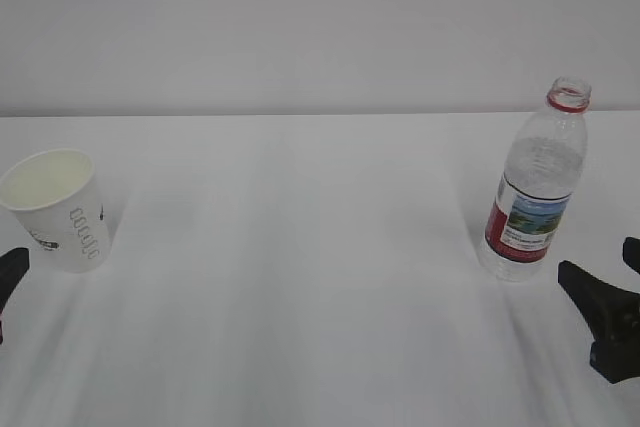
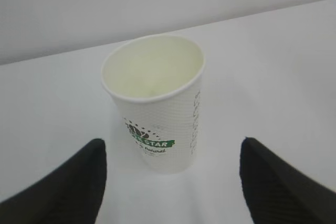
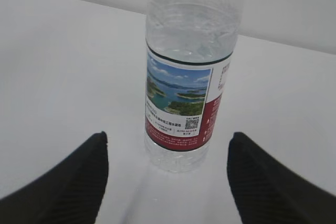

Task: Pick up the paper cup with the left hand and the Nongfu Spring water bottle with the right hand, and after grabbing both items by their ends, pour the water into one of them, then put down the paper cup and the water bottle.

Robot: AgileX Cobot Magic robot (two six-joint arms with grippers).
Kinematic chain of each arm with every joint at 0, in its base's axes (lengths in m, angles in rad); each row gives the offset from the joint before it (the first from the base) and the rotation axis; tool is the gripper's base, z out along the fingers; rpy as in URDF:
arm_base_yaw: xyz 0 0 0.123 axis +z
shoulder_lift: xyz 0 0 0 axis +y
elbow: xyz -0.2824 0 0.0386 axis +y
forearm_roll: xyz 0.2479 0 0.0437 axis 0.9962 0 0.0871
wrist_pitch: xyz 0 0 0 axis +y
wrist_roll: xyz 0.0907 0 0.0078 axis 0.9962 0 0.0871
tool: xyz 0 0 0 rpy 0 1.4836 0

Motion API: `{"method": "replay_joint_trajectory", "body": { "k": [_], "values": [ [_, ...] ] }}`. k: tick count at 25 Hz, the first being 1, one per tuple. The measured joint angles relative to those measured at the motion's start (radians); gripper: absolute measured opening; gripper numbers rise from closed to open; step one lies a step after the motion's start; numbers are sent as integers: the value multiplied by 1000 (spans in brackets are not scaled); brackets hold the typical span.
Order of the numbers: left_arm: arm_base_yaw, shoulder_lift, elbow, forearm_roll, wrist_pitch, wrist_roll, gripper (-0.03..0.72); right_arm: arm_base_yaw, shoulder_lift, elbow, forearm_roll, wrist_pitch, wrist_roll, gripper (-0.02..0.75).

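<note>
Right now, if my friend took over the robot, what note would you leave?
Left hand: open, empty, fingers still short of the paper cup, not touching.
Right hand: open, empty, fingers still short of the Nongfu Spring water bottle.
Cup upright on the table, left side, looks empty. Bottle upright on the right, uncapped, water inside.
Done: arms lined up.
Left: grasp both, pour, set both down.

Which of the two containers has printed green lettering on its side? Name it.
The paper cup, standing at the table's left: white with a green logo. The Nongfu Spring water bottle instead wears a red label with a landscape picture.
</note>
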State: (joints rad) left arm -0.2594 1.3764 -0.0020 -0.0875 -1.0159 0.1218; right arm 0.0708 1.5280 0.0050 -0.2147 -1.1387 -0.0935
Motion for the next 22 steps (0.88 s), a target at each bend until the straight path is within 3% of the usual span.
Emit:
{"method": "replay_joint_trajectory", "body": {
  "k": [5, 9, 13, 22],
  "values": [
    [0, 0, 0, 67, -11, 15, 583, 0, 1, 0, -2, 0, 20, 589],
    [0, 0, 0, 88, -18, -12, 641, 0, 13, 0, -2, 0, 26, 622],
    [0, 0, 0, 88, -27, -46, 684, 0, 19, 0, -3, 0, 28, 625],
    [0, 0, 0, 82, -36, -56, 683, 0, 20, -6, -9, 0, 28, 624]
  ]
}}
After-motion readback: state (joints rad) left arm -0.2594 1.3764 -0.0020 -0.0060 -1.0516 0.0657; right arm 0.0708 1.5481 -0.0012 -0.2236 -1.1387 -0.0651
